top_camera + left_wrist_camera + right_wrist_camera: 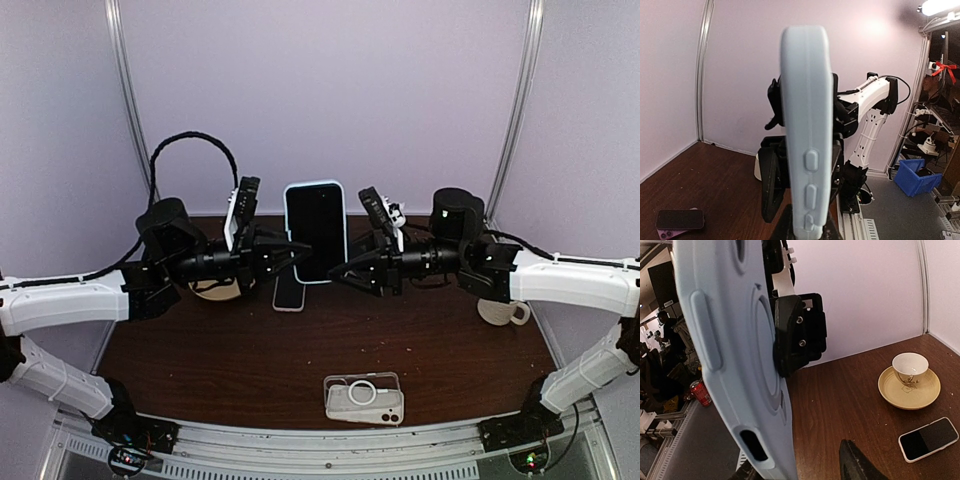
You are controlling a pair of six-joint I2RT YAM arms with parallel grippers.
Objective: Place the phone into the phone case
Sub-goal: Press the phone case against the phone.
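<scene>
The phone (316, 232) was held upright above the table (250, 360), apparently already seated in the light-blue phone case (807, 125), which was clamped by the left gripper (300, 258). Whether the right gripper (340, 272) gripped it could not be told. Only final seating and release seemed left.

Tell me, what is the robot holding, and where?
The left gripper pinches the blue-cased phone by its lower side edge; for the right gripper, unclear.

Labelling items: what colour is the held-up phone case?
Phone case: light blue, clearest in left wrist view.
</scene>
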